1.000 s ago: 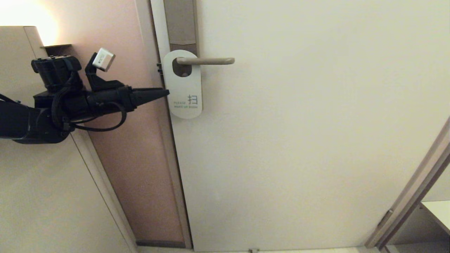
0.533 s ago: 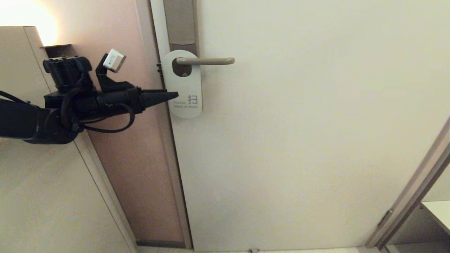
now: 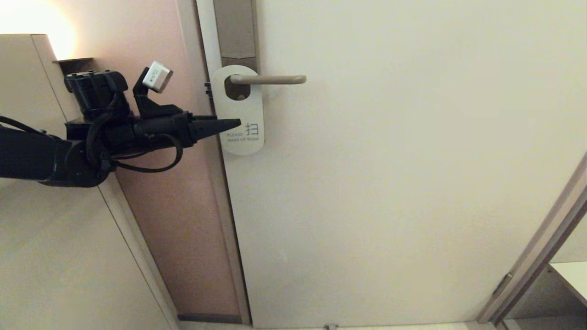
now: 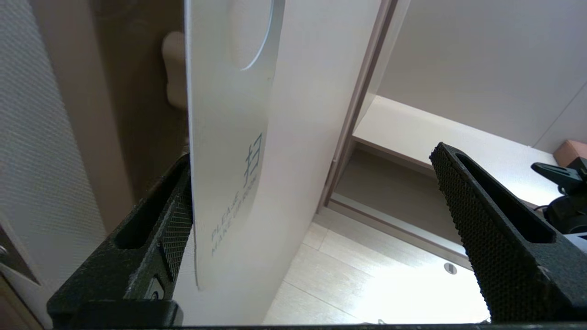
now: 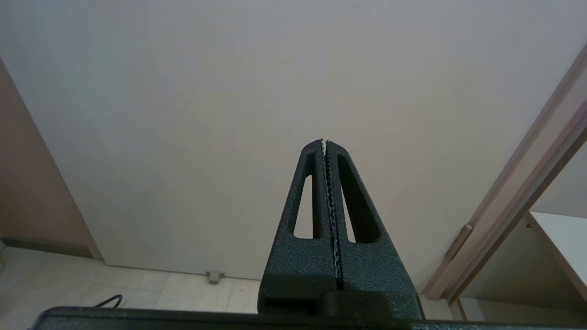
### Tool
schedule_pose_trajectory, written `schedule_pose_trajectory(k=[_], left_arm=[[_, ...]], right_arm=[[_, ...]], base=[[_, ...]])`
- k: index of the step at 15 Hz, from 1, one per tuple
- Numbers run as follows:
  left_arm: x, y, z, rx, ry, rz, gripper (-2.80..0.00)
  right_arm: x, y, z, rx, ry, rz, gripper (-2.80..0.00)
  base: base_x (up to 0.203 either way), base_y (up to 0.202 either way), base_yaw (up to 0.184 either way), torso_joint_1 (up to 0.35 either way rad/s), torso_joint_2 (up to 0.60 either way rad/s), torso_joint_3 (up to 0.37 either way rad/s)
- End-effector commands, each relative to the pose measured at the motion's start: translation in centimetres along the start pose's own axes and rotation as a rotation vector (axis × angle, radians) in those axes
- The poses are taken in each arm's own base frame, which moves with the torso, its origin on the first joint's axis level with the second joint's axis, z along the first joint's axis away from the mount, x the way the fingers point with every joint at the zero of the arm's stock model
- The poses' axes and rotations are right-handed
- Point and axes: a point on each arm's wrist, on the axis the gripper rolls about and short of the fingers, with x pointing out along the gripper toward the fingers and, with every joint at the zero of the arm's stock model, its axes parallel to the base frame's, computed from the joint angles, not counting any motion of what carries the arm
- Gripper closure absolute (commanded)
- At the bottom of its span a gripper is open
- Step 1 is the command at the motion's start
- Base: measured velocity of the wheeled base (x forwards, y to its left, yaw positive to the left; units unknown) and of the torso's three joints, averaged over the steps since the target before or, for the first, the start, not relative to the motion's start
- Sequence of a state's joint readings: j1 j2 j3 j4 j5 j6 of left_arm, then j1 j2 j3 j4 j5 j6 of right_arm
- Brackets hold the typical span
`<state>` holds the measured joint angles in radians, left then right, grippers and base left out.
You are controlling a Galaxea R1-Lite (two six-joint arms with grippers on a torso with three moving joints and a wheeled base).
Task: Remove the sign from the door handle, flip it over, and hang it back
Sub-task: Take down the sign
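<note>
A pale door (image 3: 390,160) fills the scene, with a pinkish wall (image 3: 160,192) along its edge and light floor tiles (image 4: 367,275) below. The sign (image 3: 240,114) hangs flat against the door from the door handle (image 3: 270,79), the lever passing through its oval hole, white face outward with "MAKE UP ROOM" printed near the bottom. The left hand (image 3: 229,123) reaches in level from the wall side at the sign's lower half, its tip over the card's edge. In the left wrist view its fingers (image 4: 495,233) stand wide apart with the sign's edge between them, close beside one finger, nothing gripped; actual contact cannot be told. The right hand (image 5: 324,143) is pressed together, empty, pointing at the bare door lower down.
</note>
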<state>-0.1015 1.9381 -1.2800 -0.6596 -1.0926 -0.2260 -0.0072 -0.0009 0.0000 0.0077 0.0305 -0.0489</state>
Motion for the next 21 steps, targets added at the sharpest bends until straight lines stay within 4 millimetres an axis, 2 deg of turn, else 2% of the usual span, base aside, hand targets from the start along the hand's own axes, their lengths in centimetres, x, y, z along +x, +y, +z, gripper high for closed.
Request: schedule_pose_trajectory(k=[1,6,12,21], left_arm=[[0.3,0.6,0.1,0.009,-0.004,-0.007,-2.80],[1.7,1.9,0.5,0.023,-0.016,-0.024,-2.80],[3.2,0.9,0.3,0.015,-0.008,-0.066,-2.80],[3.4,1.0,1.2,0.033,-0.023,-0.070,-2.80]], right_arm=[[0.0,0.0,0.0,-0.002,0.001,0.000,0.00],[0.0,0.0,0.0,-0.001,-0.001,0.000,0.00],[0.0,0.0,0.0,0.000,0.001,0.000,0.00],[0.0,0.0,0.0,0.000,0.001,0.001,0.00]], base=[[0.000,0.000,0.000,0.000,0.00,0.000],[0.000,0.000,0.000,0.000,0.00,0.000],[0.000,0.000,0.000,0.000,0.00,0.000],[0.000,0.000,0.000,0.000,0.00,0.000]])
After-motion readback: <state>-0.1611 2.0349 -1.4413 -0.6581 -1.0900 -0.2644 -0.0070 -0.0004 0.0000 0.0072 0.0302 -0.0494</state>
